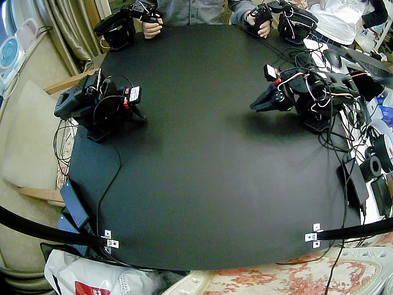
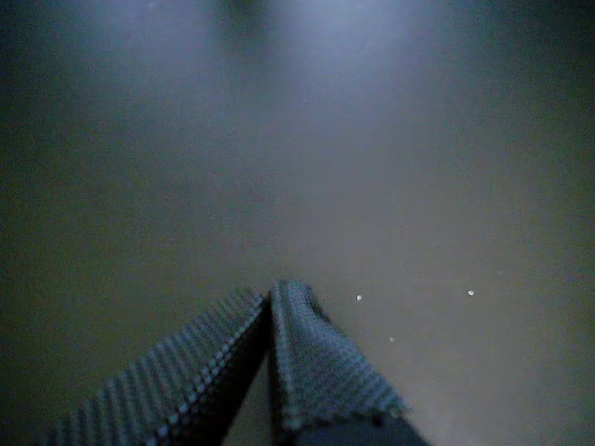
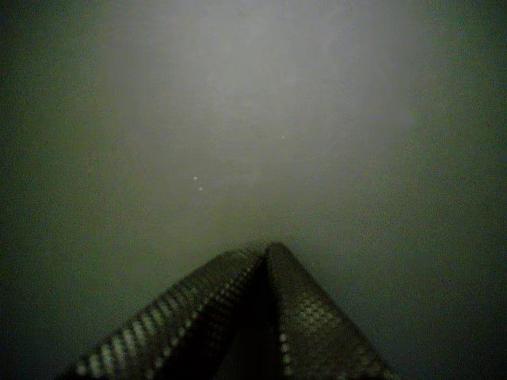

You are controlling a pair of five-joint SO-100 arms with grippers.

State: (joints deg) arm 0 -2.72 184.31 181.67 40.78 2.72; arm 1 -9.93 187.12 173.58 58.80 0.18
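Observation:
Both arms rest folded on the black table [image 1: 202, 178]. The left gripper [image 1: 254, 107] lies low over the tabletop, pointing toward the middle, with nothing at its tip. The right gripper [image 1: 139, 113] sits tucked beside its own base, also touching no object. In a wrist view, a gripper [image 2: 271, 291] has its textured jaws pressed together over bare dark surface. In a wrist view, the other gripper [image 3: 265, 250] shows the same, tips meeting with nothing between them. Which arm each wrist view rides on cannot be told.
A tangle of cables and devices [image 1: 362, 123] crowds the table's edge behind the left arm. A black power adapter [image 1: 73, 206] lies near the front corner. Metal brackets [image 1: 110, 238] [image 1: 314, 233] sit at the front edge. A person's hands [image 1: 152, 27] rest at the far edge.

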